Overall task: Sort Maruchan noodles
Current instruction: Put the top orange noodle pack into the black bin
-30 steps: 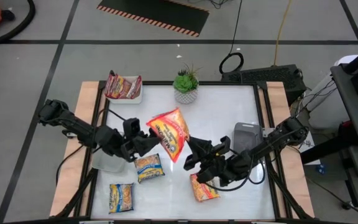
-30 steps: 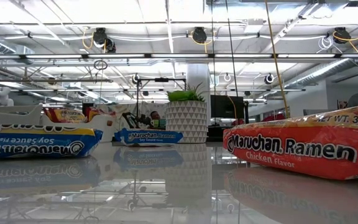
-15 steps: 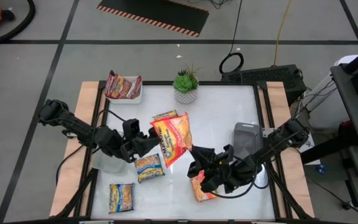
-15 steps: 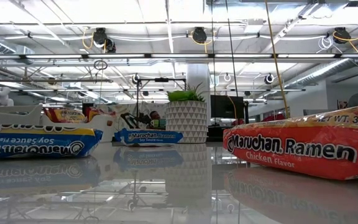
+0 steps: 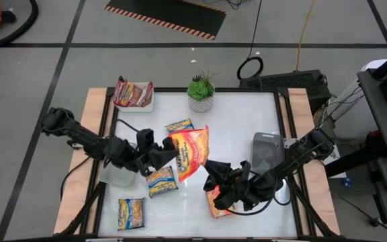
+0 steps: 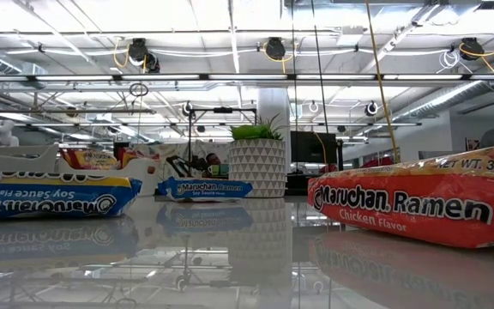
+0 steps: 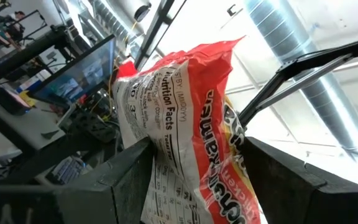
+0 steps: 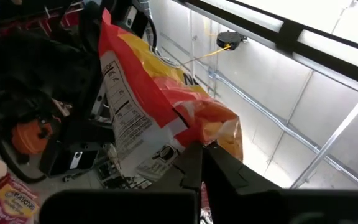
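Observation:
A large orange-red Maruchan noodle packet [image 5: 189, 152] hangs above the table's middle between both grippers. My left gripper [image 5: 169, 154] comes at it from the table's left and is part open around it, with the packet [image 7: 185, 118] standing up past its fingers. My right gripper [image 5: 210, 168] comes from the right and is shut on the packet's crinkled edge [image 8: 219, 127]. Three blue-and-yellow packets [image 5: 178, 125] [image 5: 160, 180] [image 5: 131, 213] and a small orange one [image 5: 218, 203] lie flat on the table. Neither gripper shows in the low view. My left gripper has the packet's lower end [image 7: 185, 186] between its two fingers [image 7: 126, 180], the nutrition-facts face toward one finger and the orange face toward the other. The fingers slant upward from the table's left. The packet stands up beyond them, crumpled, clear of the table. My right gripper pinches the packet's edge at an orange corner [image 8: 211, 138] between its shut fingertips [image 8: 194, 165]. The fingers slant upward from the table's right. The packet rises past them, clear of the table.
A white tray [image 5: 148, 105] with dark red packets [image 5: 132, 93] sits at the far left. A potted plant [image 5: 201, 91] stands at the far middle, a grey tray [image 5: 266, 149] on the right, and a clear tray [image 5: 115, 175] under the left arm.
My right gripper has rolled and shifted a little toward the table's left and near edge, still shut on the packet. The packet has turned a little and shifted right, uncovering the blue packet behind it. My left gripper has stayed part open.

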Available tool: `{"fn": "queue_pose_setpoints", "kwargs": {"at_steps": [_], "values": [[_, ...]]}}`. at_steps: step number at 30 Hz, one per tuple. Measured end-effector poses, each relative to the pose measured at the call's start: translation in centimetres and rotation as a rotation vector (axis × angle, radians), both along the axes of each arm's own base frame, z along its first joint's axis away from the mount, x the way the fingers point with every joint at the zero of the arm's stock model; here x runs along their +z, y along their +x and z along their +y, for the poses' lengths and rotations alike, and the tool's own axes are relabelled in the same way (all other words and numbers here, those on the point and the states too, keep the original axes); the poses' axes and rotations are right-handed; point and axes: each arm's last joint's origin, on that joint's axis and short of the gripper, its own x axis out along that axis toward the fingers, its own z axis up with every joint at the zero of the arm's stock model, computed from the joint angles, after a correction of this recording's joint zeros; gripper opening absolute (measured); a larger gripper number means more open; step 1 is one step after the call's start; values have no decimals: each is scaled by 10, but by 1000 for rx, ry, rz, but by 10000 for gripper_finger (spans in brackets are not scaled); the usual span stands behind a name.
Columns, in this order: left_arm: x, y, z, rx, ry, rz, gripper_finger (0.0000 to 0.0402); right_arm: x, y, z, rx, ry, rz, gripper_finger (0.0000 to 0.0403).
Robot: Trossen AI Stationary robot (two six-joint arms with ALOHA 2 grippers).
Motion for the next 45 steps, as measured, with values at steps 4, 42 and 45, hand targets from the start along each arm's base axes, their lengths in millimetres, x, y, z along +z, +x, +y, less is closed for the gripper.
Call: {"fn": "queue_pose_setpoints", "kwargs": {"at_steps": [4, 42, 45], "values": [[0, 0, 0, -1, 1, 0, 253, -2, 1, 4, 11, -13, 34, 0], [-24, 14, 7, -242, 173, 308, 253, -33, 5, 33, 111, 77, 292, 0], [-25, 14, 8, -258, 184, 316, 246, -33, 5, 33, 109, 89, 289, 0]]}}
